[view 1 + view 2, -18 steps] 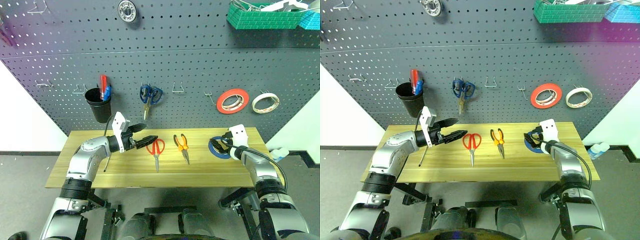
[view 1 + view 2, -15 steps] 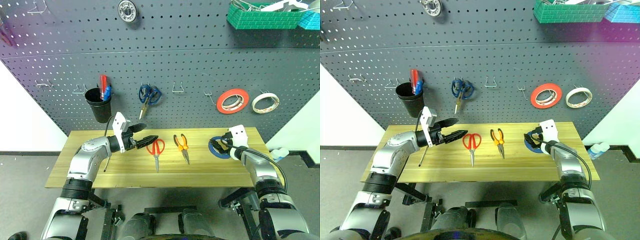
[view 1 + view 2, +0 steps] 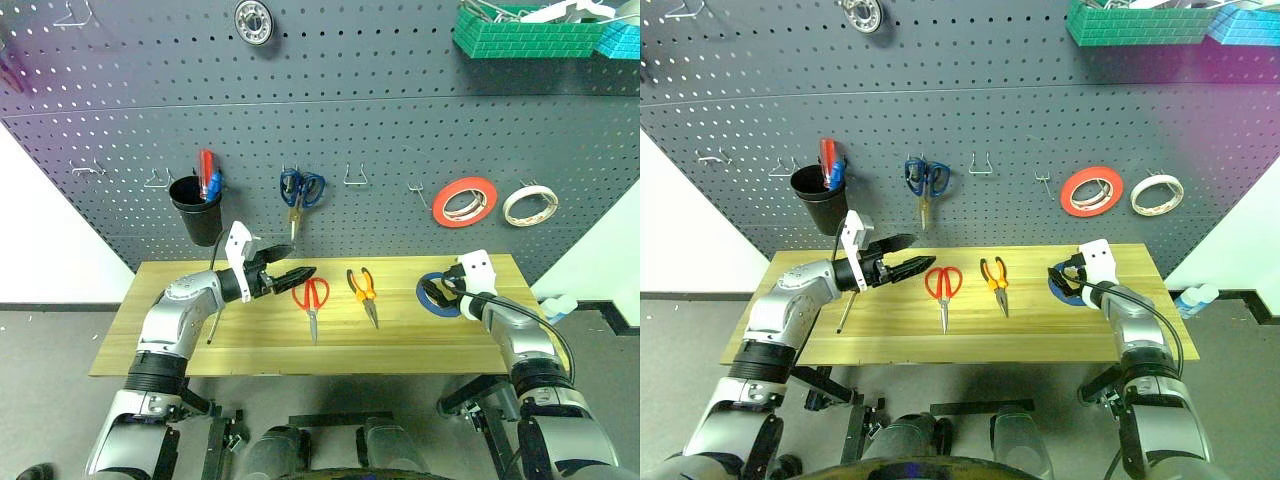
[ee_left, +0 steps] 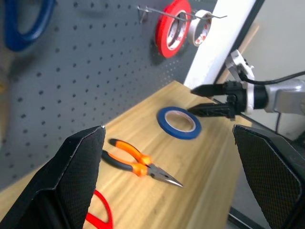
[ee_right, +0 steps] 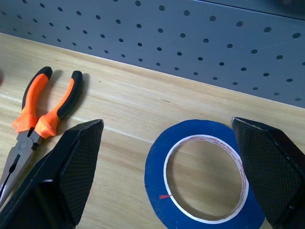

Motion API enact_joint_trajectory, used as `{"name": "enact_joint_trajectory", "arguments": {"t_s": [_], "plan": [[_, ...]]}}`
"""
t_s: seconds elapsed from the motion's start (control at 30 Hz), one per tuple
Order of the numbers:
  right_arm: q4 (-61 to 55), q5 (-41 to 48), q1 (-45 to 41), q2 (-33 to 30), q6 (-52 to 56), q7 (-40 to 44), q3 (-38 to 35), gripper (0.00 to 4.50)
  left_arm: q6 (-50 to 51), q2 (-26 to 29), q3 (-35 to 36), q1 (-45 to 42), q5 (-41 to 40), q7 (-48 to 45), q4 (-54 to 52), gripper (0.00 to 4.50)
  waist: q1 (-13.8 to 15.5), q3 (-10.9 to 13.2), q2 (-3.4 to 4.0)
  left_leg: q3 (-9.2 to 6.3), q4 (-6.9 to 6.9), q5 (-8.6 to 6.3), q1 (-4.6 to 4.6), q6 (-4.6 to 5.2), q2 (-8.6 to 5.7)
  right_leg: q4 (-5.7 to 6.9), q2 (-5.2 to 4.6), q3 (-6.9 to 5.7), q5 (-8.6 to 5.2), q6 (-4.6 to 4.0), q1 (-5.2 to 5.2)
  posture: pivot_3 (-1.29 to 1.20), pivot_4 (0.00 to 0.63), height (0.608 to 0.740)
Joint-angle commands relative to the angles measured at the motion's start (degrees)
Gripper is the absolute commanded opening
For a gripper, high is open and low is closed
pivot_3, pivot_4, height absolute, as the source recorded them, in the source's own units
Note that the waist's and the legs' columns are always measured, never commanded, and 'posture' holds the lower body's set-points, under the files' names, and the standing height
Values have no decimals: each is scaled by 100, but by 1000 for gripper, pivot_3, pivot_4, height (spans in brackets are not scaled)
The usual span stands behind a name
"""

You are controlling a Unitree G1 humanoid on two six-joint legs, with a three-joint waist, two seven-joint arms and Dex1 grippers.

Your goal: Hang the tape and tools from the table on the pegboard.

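Observation:
On the table (image 3: 250, 350) lie red-handled scissors (image 3: 312, 297), orange-and-black pliers (image 3: 363, 288) and a flat blue tape roll (image 5: 155, 181). A thin screwdriver (image 3: 211, 328) lies at the left, partly under my left arm. My left gripper (image 3: 290, 267) hovers open just left of the scissors, pointing right, with nothing between its fingers. My right gripper (image 3: 432, 292) is open right over the near side of the tape (image 3: 424, 296), its fingers standing either side of the ring. The pegboard (image 3: 400, 130) rises behind the table.
On the pegboard hang blue-handled scissors (image 3: 300, 190), a red-orange roll (image 3: 465, 201), a cream-white roll (image 3: 530, 205) and a black cup (image 3: 196, 208) holding screwdrivers. Bare wire hooks (image 3: 357, 178) sit between them. Green and blue bins (image 3: 530, 30) are mounted at top right.
The hanging blue-handled scissors sway slightly on their hook. Both arms have hardly moved.

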Motion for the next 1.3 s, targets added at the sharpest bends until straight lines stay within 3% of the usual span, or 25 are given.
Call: {"name": "enact_joint_trajectory", "arguments": {"t_s": [0.03,0.33,0.77,1.03,1.3], "plan": [[-174,28,-232,-144,45,121,-15,4500,171,269,-7,-155,-102,-258,-450,4479,-2,11,-3,0,0,0,0,0,0,0,0,0,0,0,0,-113,78,740],[-631,5,-26,8,482,317,232,4500,350,341,-75,39,-111,-200,-940,4479,18,246,-8,0,-4,1,-9,2,2,-1,-1,1,-1,-3,-10,-104,136,740],[-536,-284,37,-169,758,-135,246,4500,589,340,-56,377,-149,-54,-1401,4479,30,600,-31,2,-8,2,-22,4,2,-2,-3,2,6,7,-26,-105,198,740],[-495,-302,74,-148,1016,-276,295,4500,585,319,-64,465,-117,27,-1514,4479,30,673,-33,3,-3,5,-87,5,3,4,-3,2,14,11,-92,-98,202,740],[-202,-337,-125,-128,1061,-166,360,4500,586,300,-25,565,-139,133,-1606,4479,34,686,-37,4,-3,5,-91,5,3,4,-3,2,16,9,-97,-88,202,740]]}}
